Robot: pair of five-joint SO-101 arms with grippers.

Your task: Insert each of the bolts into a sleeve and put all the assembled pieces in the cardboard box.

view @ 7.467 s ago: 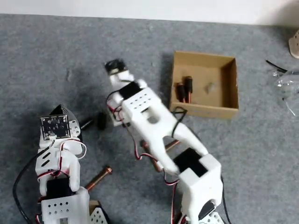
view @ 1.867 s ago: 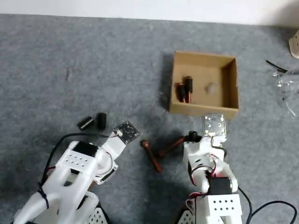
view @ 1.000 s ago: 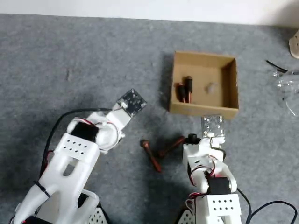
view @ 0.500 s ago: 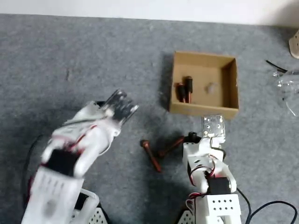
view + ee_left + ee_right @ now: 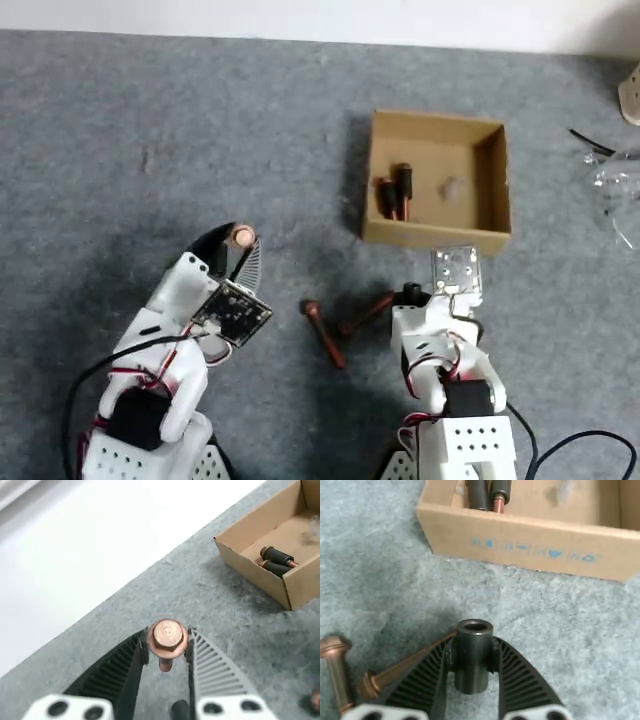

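Between jaws of the left gripper [image 5: 167,631], 1 copper bolt [image 5: 169,636].

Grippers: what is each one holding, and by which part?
The left gripper holds a copper bolt at its head end; the right gripper clamps a black sleeve by its side wall.

Wide room on tabletop [image 5: 150,120] left of cardboard box [image 5: 435,238]. Btwn arms, two loose bolts [image 5: 327,337] lie touching in a V, narrowing the gap. Box front wall stands just ahead of right jaws. Inside box, assembled pieces [image 5: 393,192] sit at left; rest of floor free. Cables [image 5: 600,150] at far right edge.
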